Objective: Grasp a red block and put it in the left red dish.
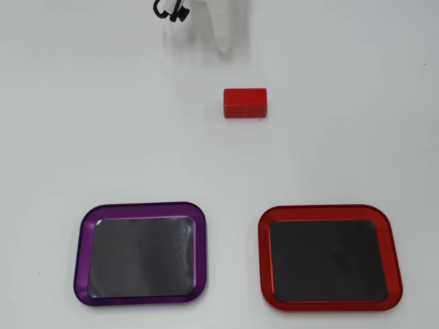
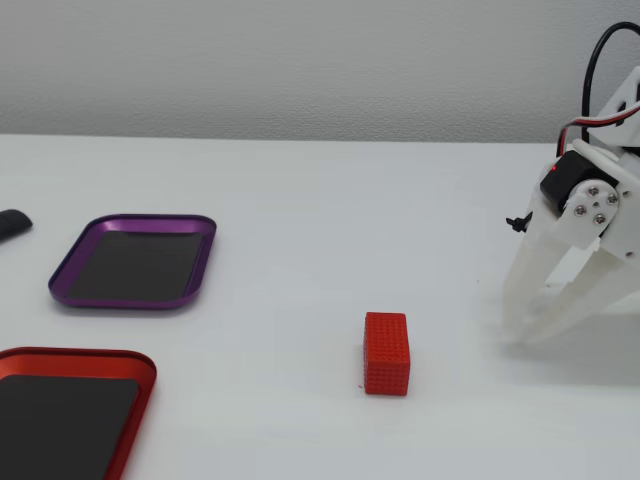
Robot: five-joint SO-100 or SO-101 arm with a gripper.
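Note:
The red block (image 1: pixel 245 103) lies on the white table, apart from both trays; it also shows in the fixed view (image 2: pixel 386 352). The red dish (image 1: pixel 328 212) with a black floor sits at the lower right of the overhead view and at the lower left corner of the fixed view (image 2: pixel 75 357); it holds nothing. My gripper (image 1: pixel 223 48) is white and hangs at the top edge, a short way beyond the block. In the fixed view the gripper (image 2: pixel 520 338) stands right of the block, tips near the table and drawn together, holding nothing.
A same-shaped purple-rimmed tray (image 1: pixel 140 207) sits beside the red one, also in the fixed view (image 2: pixel 135 223), and it holds nothing. A small dark object (image 2: pixel 10 222) lies at the fixed view's left edge. Black and red cables (image 2: pixel 600 60) run along the arm.

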